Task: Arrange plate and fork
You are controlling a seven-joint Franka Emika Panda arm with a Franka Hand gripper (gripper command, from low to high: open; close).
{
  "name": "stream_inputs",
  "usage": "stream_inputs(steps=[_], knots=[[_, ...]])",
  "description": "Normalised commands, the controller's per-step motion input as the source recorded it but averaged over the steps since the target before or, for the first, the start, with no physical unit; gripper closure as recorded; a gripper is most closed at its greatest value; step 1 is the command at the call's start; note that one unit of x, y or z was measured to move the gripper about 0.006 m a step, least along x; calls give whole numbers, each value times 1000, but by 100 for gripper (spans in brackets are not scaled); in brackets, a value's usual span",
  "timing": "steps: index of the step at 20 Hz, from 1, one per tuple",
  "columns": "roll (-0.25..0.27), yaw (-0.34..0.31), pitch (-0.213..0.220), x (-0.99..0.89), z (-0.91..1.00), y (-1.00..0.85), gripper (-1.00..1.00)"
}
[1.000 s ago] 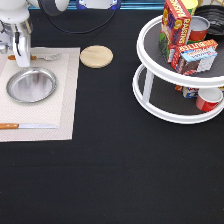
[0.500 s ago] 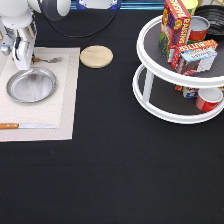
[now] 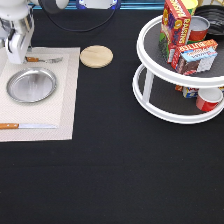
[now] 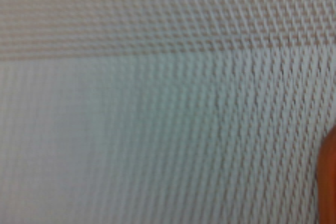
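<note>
While my gripper (image 3: 16, 56) stands low over the placemat (image 3: 65, 100) at the exterior view's top left, the fork (image 3: 44, 60) lies just beside it, toward the exterior view's right. Its orange-brown handle end reaches my fingertips and its tines point away to the right, so its long axis runs left to right across the view, parallel to the placemat's top edge. Whether I touch the handle I cannot tell; my own fingers hide that end. I cannot tell either whether those fingers stand apart or together, since the hand's body covers them.

The plate (image 3: 31, 85) sits on the placemat just below the fork and just below my gripper, flat and bare. A knife (image 3: 25, 126) lies along the placemat's lower edge, well apart from the fork, handle to the left.

My arm comes down from the view's top left, hand pointed near vertical at the placemat. The wrist view shows only close woven mat (image 4: 187, 125) with an orange-brown sliver (image 4: 328, 190) at one edge, likely the fork's handle.

Plate and fork both rest on the placemat, fork above plate.
</note>
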Motion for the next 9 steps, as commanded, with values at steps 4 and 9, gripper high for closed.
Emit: stream_inputs(steps=[4, 9], knots=[[-38, 152, 84, 273, 982, 494, -100], [-56, 66, -4, 21, 218, 187, -100]])
